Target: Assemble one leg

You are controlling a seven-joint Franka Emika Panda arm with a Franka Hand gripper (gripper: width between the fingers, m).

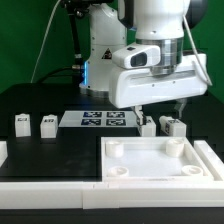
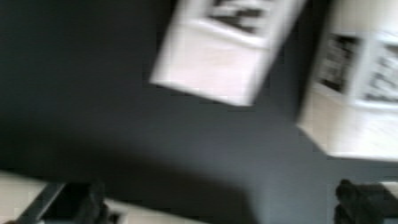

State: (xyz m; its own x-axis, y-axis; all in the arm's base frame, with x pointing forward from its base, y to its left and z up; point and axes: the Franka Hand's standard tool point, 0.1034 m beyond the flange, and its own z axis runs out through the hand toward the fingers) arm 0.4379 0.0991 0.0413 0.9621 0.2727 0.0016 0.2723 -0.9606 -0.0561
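On the black table point(image 1: 40, 150), a white plate point(image 1: 150, 170) is laid at the exterior view's five o'clock, sockets up, presumably for fitting. The marker board point(image 1: 103, 119) is fixed at centre. At its three o'clock, the gripper point(image 1: 162, 108) is held spread and empty over a leg point(image 1: 148, 126) and its twin point(image 1: 172, 126), probably so one can be straddled

This is a robotics lab bench, where a white jointed robot arm point(image 1: 150, 20) carries the gripper point(image 1: 163, 112) over a matte black tabletop point(image 1: 50, 155). Just left of the gripper in the exterior view lies the marker board point(image 1: 105, 119), thin, flat and white, printed with black-and-white square tags. Small white plastic leg blocks point(image 1: 172, 126) right under the gripper wear similar tags. Farther behind it hangs a green backdrop point(image 1: 208, 60).
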